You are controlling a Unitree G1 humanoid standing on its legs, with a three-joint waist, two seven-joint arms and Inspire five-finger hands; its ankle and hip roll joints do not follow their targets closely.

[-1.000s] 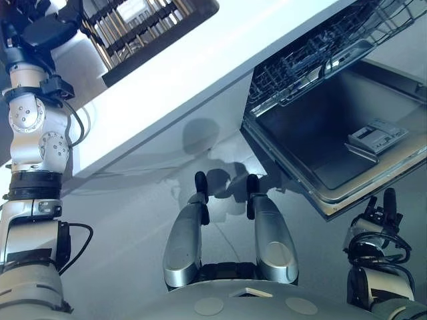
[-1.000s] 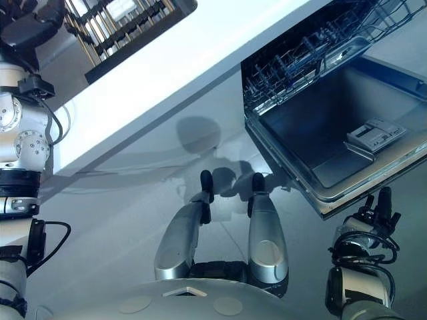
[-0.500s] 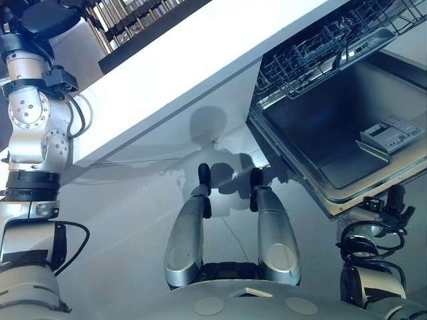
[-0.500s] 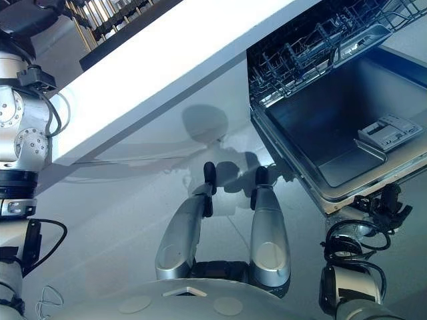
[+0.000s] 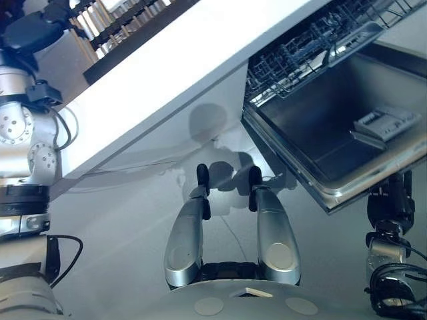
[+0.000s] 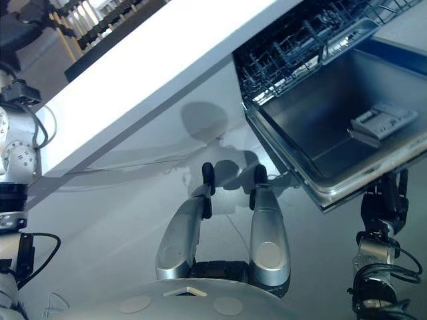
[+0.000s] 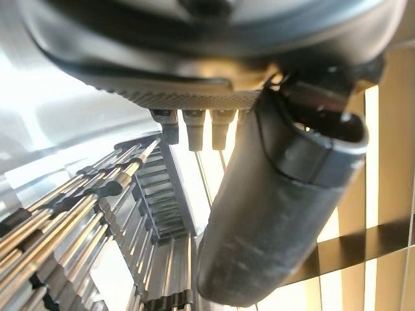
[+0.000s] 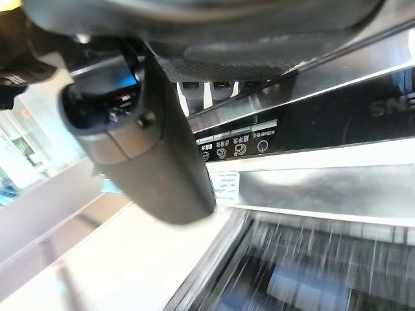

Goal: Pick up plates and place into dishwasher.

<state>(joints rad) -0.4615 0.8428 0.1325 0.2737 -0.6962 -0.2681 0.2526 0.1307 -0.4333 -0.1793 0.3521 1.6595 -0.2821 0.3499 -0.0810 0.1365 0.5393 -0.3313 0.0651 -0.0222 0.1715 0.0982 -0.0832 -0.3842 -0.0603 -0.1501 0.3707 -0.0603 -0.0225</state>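
Observation:
A dark dish rack (image 5: 117, 30) with metal bars stands in the sink in the white counter (image 5: 180, 60) at the far left. I make out no plate for certain. My left hand (image 5: 30, 30) hovers beside that rack; in the left wrist view its thumb (image 7: 279, 214) sticks out over the rack's wires (image 7: 97, 214) and holds nothing. The dishwasher door (image 5: 320, 133) lies folded down at the right, with the wire rack (image 5: 300, 50) pulled out above it. My right hand (image 5: 393, 200) is raised just under the door's front edge, fingers straight and empty. The right wrist view looks past the thumb (image 8: 155, 155) at the door's control strip (image 8: 292, 129).
A detergent dispenser (image 5: 379, 123) sits in the door's inner face. The counter's edge runs diagonally from lower left to upper right. Pale floor spreads below the counter and the door.
The right hand has risen from low at the right to just under the door's front edge. The camera has shifted a little. The left hand stays by the dish rack.

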